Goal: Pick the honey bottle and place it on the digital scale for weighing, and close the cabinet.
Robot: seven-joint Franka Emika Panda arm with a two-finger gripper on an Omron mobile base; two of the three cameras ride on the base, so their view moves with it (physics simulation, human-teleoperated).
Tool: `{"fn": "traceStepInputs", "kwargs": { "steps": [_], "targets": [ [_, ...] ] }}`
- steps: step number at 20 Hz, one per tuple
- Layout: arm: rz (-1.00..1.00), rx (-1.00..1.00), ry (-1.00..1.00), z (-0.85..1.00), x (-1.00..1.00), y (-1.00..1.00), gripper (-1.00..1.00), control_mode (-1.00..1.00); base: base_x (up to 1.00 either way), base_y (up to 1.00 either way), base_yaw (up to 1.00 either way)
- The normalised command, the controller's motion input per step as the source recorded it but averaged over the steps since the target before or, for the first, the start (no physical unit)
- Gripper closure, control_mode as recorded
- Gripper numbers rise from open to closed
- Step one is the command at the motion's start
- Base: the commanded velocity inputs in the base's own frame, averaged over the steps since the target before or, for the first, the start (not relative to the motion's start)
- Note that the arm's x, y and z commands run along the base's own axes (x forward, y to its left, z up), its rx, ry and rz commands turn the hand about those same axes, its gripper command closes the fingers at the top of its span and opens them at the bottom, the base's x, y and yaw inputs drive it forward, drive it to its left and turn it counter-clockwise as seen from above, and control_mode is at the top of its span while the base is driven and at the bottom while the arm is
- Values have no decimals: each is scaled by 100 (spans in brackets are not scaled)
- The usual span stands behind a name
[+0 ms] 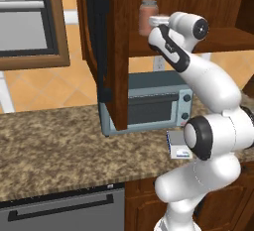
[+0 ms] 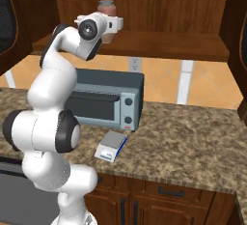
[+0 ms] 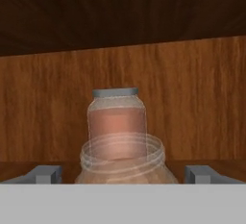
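Reach into cabinet; honey bottle not yet gripped, scale bare, door open.

Left base view: arm reaches up to the cabinet [image 1: 114,51] shelf beside a reddish jar [image 1: 148,17]; cabinet door hangs open over the toaster oven [image 1: 149,103]. Right base view: digital scale [image 2: 111,147] sits on the counter [image 2: 193,142] just before the oven, nothing on it. Hand view: gripper [image 3: 123,174] fingers wide apart either side of the honey bottle [image 3: 122,163], a squat, rounded, tan, translucent neck, jar behind it. Pick, placing and closing all remain.

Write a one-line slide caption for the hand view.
Open claw straddles the honey bottle on the cabinet shelf, pink jar behind.
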Motion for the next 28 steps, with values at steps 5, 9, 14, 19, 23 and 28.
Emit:
{"fn": "traceStepInputs", "kwargs": {
  "steps": [5,9,14,19,23,28],
  "targets": [
    [0,0,0,-1,30,0,-100,-100,0,0,0],
    [0,-1,-2,-7,39,0,-100,-100,0,0,0],
    [0,-1,0,-11,16,0,100,-100,0,0,0],
    [2,0,2,-8,-9,0,100,-100,0,0,0],
    [5,0,-16,13,-52,3,100,-100,0,0,0],
    [7,0,-20,10,-82,0,100,-100,0,0,0]
  ]
}}
